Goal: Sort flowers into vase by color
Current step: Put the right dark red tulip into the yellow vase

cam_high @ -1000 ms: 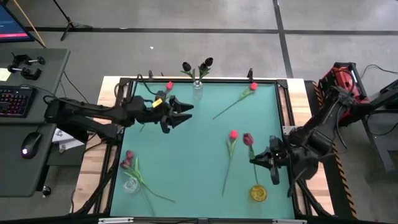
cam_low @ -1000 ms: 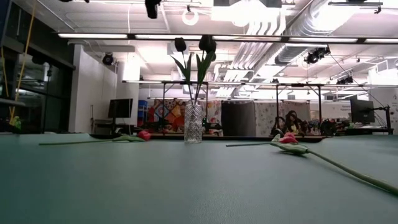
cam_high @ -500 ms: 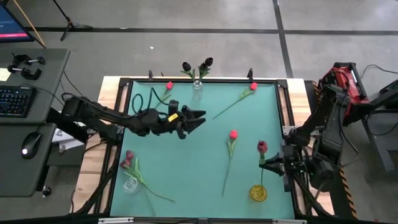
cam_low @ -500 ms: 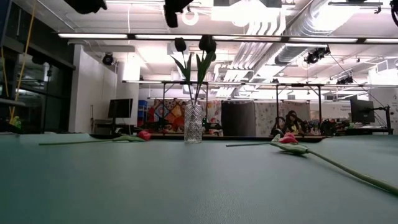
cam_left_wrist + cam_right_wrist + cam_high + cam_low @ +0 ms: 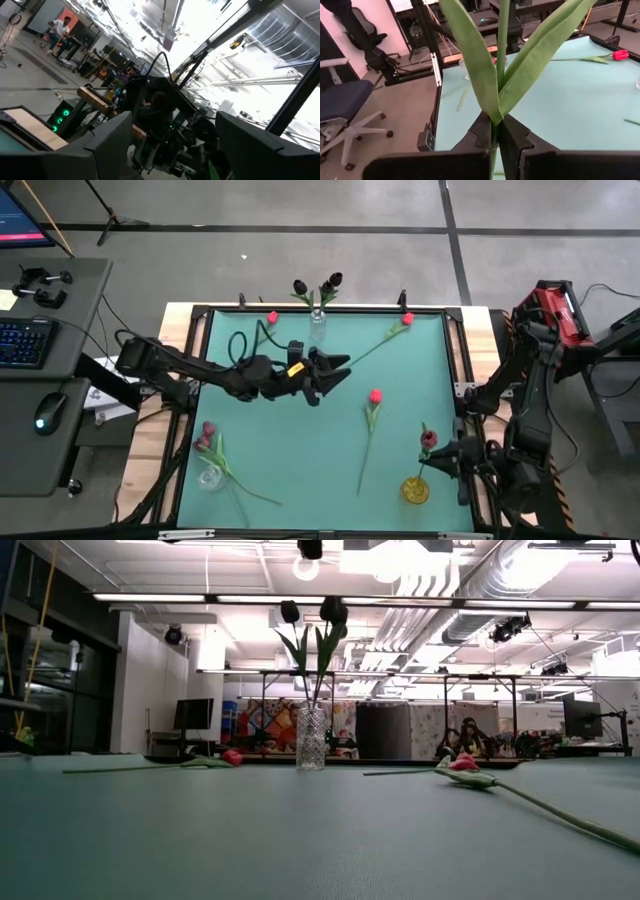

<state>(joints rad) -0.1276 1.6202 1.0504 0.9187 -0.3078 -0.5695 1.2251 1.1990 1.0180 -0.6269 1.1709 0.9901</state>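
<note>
My right gripper (image 5: 440, 463) is shut on a dark pink tulip (image 5: 428, 438) near the table's right near corner, just beyond a yellow vase (image 5: 415, 491). In the right wrist view its stem and leaves (image 5: 485, 65) rise from the fingers. My left gripper (image 5: 338, 370) is open and empty above the table's middle, and its fingers stand apart in the left wrist view (image 5: 172, 120). Three red tulips (image 5: 375, 395) (image 5: 406, 319) (image 5: 272, 318) lie flat on the table. Black tulips (image 5: 331, 280) stand in a clear vase (image 5: 318, 325) at the far edge. Pink-maroon tulips (image 5: 207, 435) lie beside a clear vase (image 5: 210, 477) at the near left. My right gripper pinches the tulip's stem (image 5: 494, 134) between its two fingers, just below where the leaves part. The fingers come level from the table's right side and lie across the stem. The tulip stands upright, head up, and its stem runs on below the fingers.
The low view shows the black tulips' vase (image 5: 311, 738) and two lying tulips (image 5: 232, 756) (image 5: 465, 768). A desk with a keyboard (image 5: 25, 340) and a mouse stands left of the table. A person (image 5: 57, 30) is far off in the room.
My left gripper has gone toward the table's right edge, still open. My right gripper has carried the dark pink tulip toward the near edge and the yellow vase, and the tulip has tipped more upright.
</note>
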